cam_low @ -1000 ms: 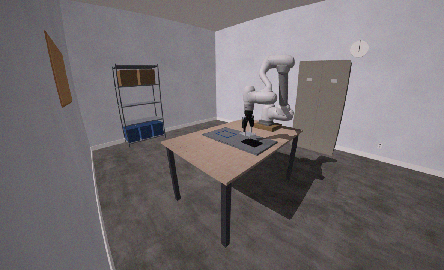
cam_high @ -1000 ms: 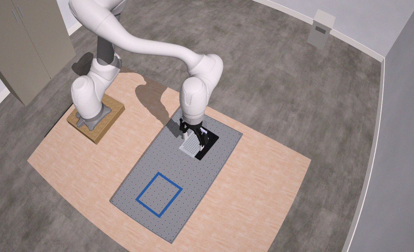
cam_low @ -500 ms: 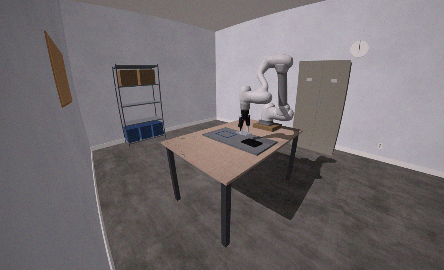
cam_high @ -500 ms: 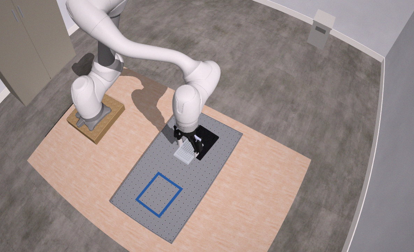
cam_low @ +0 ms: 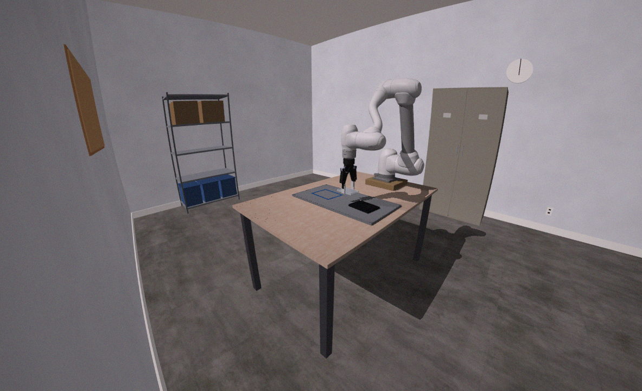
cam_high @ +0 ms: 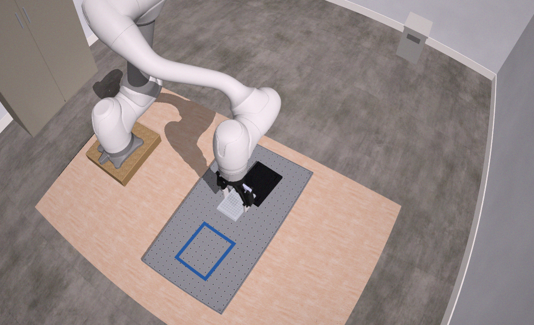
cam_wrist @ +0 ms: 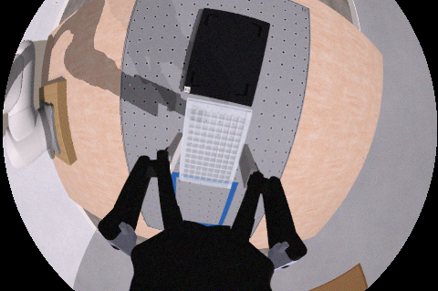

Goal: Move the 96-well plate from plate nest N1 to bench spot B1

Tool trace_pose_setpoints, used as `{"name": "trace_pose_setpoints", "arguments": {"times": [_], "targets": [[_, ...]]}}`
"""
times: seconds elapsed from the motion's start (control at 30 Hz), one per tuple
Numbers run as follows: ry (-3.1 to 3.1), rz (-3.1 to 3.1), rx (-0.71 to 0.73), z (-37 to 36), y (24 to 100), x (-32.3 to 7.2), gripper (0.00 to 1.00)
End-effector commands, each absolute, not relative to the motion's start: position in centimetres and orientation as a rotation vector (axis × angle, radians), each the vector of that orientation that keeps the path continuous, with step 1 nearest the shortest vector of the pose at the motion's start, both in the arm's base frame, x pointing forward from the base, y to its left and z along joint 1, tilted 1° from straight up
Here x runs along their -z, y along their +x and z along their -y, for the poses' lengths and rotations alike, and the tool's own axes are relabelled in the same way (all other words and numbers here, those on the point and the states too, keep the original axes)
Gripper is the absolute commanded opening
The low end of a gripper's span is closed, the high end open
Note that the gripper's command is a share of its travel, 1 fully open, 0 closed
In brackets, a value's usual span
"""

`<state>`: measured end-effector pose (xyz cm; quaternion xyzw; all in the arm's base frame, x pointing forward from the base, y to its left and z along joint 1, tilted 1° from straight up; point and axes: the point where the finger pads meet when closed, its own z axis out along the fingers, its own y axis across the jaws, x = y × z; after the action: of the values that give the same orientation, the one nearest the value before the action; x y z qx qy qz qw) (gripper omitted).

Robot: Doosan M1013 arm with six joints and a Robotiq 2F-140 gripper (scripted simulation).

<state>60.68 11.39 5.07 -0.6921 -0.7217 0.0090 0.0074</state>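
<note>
My gripper (cam_high: 235, 194) is shut on the white 96-well plate (cam_high: 231, 206) and holds it level above the grey deck, between the nest and the outline. In the wrist view the plate (cam_wrist: 214, 140) sits between my two fingers, gripped on its long sides. The black plate nest N1 (cam_high: 262, 181) lies just behind the plate and holds nothing; it also shows in the wrist view (cam_wrist: 226, 56). The blue taped outline B1 (cam_high: 205, 250) lies on the deck in front of the plate, with nothing inside it. Part of the outline shows under the plate in the wrist view (cam_wrist: 203, 194).
The grey perforated deck (cam_high: 228, 226) lies on a wooden table (cam_low: 328, 214). The arm's base stands on a brown block (cam_high: 124, 152) midway along the table's back left edge. A cabinet (cam_low: 464, 150) and a shelf unit (cam_low: 201, 150) stand off the table.
</note>
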Motion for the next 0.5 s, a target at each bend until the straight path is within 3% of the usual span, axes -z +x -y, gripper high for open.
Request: {"name": "trace_pose_setpoints", "arguments": {"times": [0.0,0.47], "targets": [[-2.164,2.257,-0.028,-10.2,60.7,-5.0,0.00],[-2.164,2.257,-0.028,-6.2,60.9,-4.9,0.00]]}}
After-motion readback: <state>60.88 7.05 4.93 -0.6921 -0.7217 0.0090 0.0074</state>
